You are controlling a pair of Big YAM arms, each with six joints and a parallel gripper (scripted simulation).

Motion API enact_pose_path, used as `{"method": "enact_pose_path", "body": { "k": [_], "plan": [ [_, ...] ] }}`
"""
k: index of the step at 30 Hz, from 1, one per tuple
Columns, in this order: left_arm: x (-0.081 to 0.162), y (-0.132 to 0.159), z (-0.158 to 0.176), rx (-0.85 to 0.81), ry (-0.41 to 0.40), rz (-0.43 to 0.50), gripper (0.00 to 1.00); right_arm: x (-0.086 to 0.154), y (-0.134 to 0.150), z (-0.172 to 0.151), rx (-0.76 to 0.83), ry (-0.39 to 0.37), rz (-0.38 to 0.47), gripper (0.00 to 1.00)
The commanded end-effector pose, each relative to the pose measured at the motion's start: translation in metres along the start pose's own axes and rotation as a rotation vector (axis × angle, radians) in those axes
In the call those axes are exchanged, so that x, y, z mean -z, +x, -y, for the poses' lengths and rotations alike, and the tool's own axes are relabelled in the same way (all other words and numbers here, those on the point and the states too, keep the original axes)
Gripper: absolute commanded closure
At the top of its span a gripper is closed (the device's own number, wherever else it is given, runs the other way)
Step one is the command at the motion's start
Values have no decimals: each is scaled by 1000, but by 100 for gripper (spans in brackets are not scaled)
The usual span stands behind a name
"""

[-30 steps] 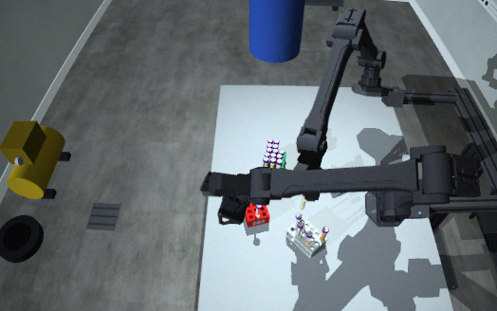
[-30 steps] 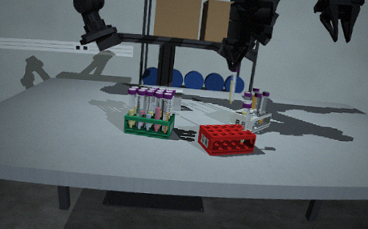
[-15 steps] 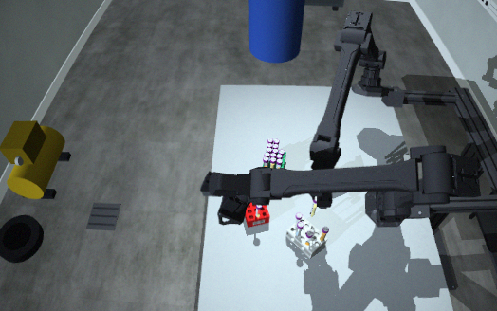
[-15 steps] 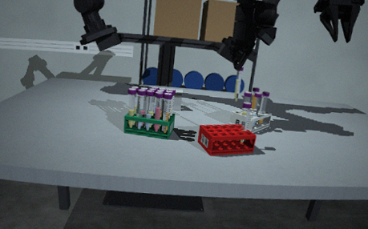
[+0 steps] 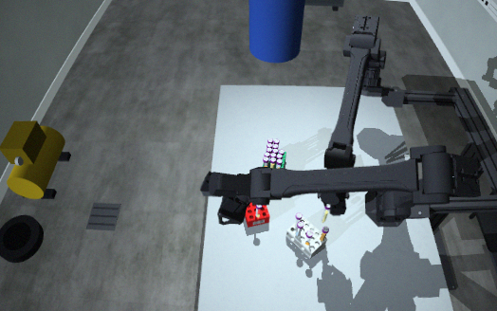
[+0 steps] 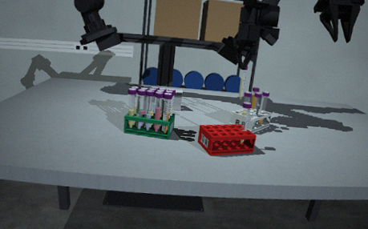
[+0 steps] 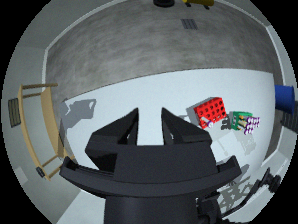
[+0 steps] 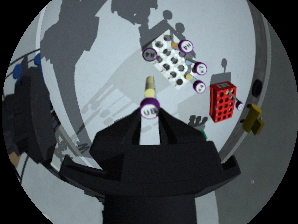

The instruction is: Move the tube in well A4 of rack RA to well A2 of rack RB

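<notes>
My right gripper is shut on a purple-capped tube and holds it upright. The tube hangs in the air above the bench, just beside the white rack RB. RB holds several purple-capped tubes. The green rack RA stands further along, full of purple-capped tubes. My left gripper is partly open and empty, high over the table's far edge.
A red rack stands between the two racks, with one tube in it. The left arm's long link spans the table above the racks. A blue barrel stands on the floor.
</notes>
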State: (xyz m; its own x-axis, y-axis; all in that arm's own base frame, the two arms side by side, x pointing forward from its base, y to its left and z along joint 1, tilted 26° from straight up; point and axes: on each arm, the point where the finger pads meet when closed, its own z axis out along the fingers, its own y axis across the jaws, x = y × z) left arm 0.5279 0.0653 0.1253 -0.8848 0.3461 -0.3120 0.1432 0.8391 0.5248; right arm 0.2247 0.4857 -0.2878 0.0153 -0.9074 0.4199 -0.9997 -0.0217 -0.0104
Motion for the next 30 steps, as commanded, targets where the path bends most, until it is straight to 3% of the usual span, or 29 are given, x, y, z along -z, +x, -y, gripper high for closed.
{"method": "enact_pose_path", "body": {
  "k": [1, 30],
  "plan": [
    [8, -15, -8, 13, -11, 31, 70, 3, -22, -8, -12, 8, 14, 100],
    [8, -15, -8, 13, -11, 31, 70, 0, -46, 27, -14, 4, 13, 100]
  ]
}}
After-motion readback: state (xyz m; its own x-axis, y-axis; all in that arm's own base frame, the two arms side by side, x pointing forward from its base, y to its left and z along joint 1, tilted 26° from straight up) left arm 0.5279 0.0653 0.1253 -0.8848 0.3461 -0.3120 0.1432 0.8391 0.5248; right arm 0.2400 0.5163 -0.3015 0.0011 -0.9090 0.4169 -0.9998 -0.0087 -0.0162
